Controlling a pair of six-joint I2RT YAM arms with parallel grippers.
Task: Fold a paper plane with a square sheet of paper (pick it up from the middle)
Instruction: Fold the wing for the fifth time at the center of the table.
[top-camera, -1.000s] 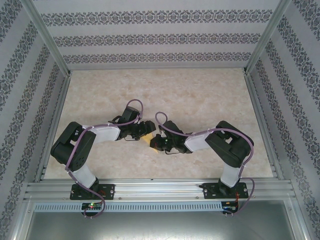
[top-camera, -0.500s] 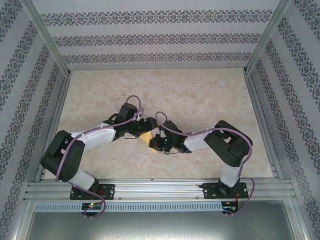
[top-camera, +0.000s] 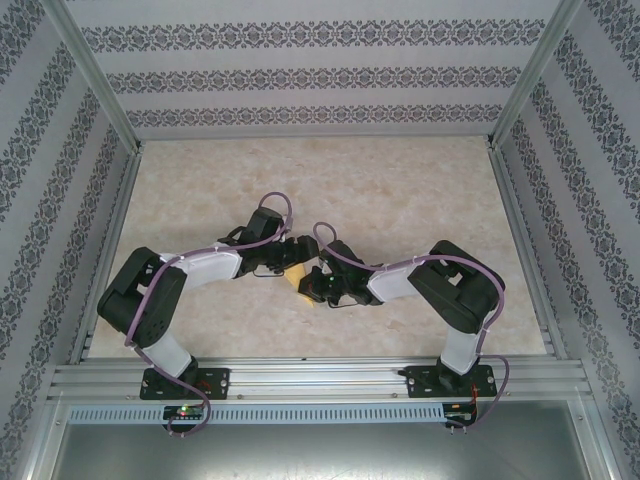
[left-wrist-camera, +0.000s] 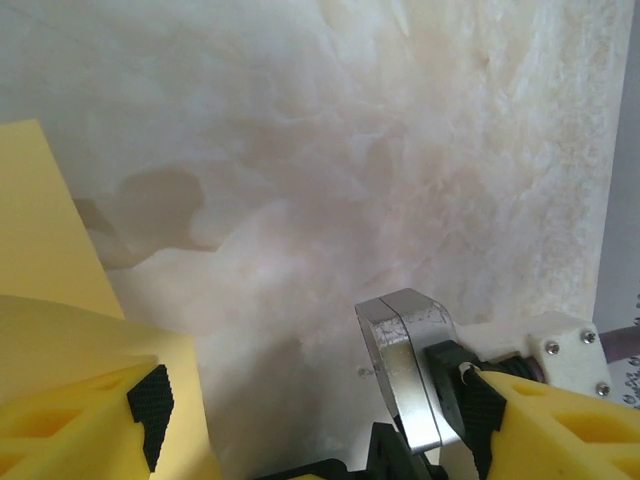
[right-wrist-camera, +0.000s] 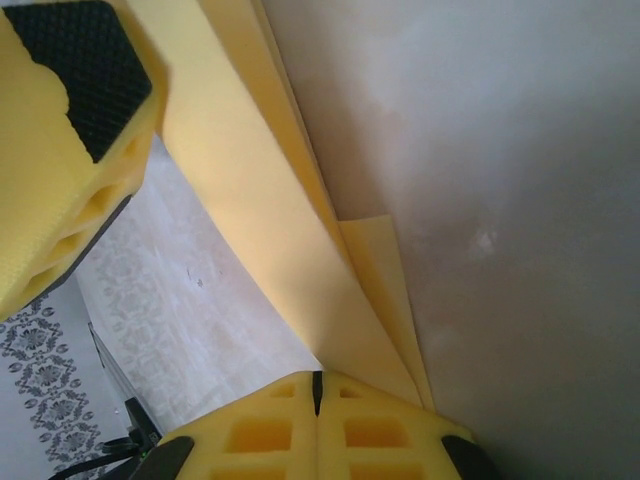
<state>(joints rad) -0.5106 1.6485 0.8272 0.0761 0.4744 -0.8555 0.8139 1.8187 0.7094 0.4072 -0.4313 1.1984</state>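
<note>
The yellow paper (top-camera: 296, 277) is folded into several long layers, and its full outline is hidden between the arms. My right gripper (right-wrist-camera: 317, 385) is shut on the paper's (right-wrist-camera: 260, 200) near end, and the layers fan out from the closed fingers. My left gripper (left-wrist-camera: 280, 395) is open above the table, with nothing between its fingers. The paper (left-wrist-camera: 45, 260) lies beside and behind the left gripper's left fingertip (left-wrist-camera: 150, 400). By the other fingertip is a metal part of the right gripper. In the top view the left gripper (top-camera: 293, 256) and right gripper (top-camera: 312, 286) meet mid-table.
The marbled beige tabletop (top-camera: 400, 190) is walled by patterned panels on the left, back and right, with an aluminium rail (top-camera: 320, 380) along the near edge. One finger of the left gripper (right-wrist-camera: 70, 90) hangs close over the paper in the right wrist view.
The left arm reached in towards the paper, dropping its elbow low and left, then drew the elbow back up. Its gripper now sits closer to the paper. The right gripper kept its hold.
</note>
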